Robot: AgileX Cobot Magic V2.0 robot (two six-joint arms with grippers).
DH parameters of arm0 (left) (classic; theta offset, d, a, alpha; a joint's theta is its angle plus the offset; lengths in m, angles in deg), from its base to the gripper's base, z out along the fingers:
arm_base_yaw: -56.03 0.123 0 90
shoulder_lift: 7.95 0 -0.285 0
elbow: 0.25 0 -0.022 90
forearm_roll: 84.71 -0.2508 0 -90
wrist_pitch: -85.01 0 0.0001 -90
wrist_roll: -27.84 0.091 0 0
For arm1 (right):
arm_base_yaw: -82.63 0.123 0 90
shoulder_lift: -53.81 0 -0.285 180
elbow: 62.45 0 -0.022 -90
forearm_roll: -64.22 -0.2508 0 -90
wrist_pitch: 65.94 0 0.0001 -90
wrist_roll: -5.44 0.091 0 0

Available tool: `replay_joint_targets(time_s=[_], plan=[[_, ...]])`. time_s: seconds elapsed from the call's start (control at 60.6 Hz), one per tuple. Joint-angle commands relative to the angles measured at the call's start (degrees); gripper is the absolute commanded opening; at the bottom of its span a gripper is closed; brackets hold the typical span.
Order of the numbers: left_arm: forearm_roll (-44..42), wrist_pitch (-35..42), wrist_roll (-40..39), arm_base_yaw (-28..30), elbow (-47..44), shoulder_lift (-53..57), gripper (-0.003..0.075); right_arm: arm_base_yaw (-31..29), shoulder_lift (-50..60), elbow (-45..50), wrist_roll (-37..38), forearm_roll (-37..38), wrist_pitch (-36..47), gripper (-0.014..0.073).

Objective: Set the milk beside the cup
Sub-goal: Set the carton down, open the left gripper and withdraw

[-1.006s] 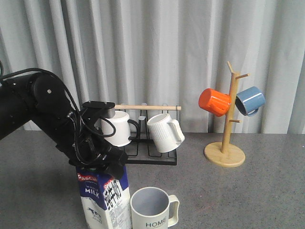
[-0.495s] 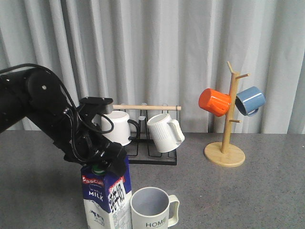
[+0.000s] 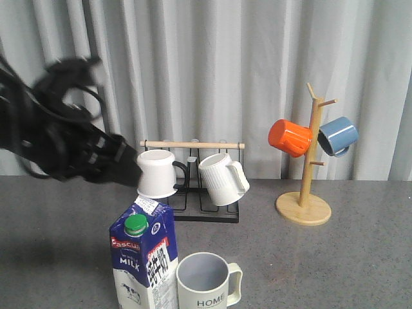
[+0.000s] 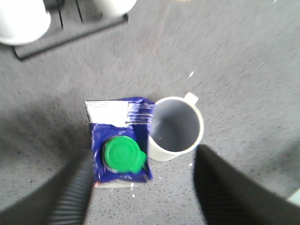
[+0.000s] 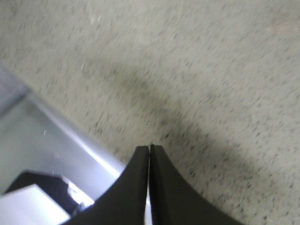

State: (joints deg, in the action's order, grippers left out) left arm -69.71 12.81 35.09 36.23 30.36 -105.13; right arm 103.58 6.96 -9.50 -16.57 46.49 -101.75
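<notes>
Now free of the arm: milk (image 3: 143, 261) upright on the table (image 3: 335, 257) at front, green cap (image 3: 136, 224) uncovered, where half a sec ago sat pinched under the left gripper (image 3: 125, 168). Just beside it, on its right, cup (image 3: 205, 280) w/ HOME lettering; from front, carton wall and cup rim look touching or nearly so, can't tell which. Seen from left wrist cam: carton (image 4: 120, 143) and cup (image 4: 176, 128) side by side far below, nothing between the two dark fingers (image 4: 70, 197), spread wide, gripping nothing. Judged from that: placement done, carton released next to cup, only retreat left. Further back and up, left gripper lifted clear and swung off to the left, blurred w/ motion, well above the carton top, in front of the curtain. Behind: mug rack (image 3: 193, 193) w/ plain white mug (image 3: 156, 172) and ribbed mug (image 3: 222, 179), untouched; mug tree (image 3: 308, 164) at far right w/ orange and blue mugs. Right gripper (image 5: 149, 149), wrist cam only: tips pressed together, empty, hovering over bare table near its edge.
</notes>
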Motion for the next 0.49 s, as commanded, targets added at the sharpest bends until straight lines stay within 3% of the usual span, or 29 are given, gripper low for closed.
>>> replay_joint_targets(time_s=[0.0, 0.115, 0.264, 0.478], plan=[[1.3, 0.7, 0.5, -0.3, 1.3, 6.2, 0.0216, -0.2, 0.2, -1.6, 2.1, -0.2, 7.5, -0.0005], [-0.5, 1.0, 1.3, -0.3, -1.6, 10.8, -0.001, -0.2, 0.2, -1.6, 2.5, -0.2, 13.9, -0.0005], [-2.8, 5.2, 1.4, -0.3, -11.1, 17.4, -0.0008, -0.2, 0.2, -1.6, 2.4, -0.2, 18.5, -0.0005], [-3.1, 17.1, 0.4, -0.3, -29.2, 28.2, -0.0008, -0.2, 0.2, -1.6, 2.4, -0.2, 18.1, -0.0005]])
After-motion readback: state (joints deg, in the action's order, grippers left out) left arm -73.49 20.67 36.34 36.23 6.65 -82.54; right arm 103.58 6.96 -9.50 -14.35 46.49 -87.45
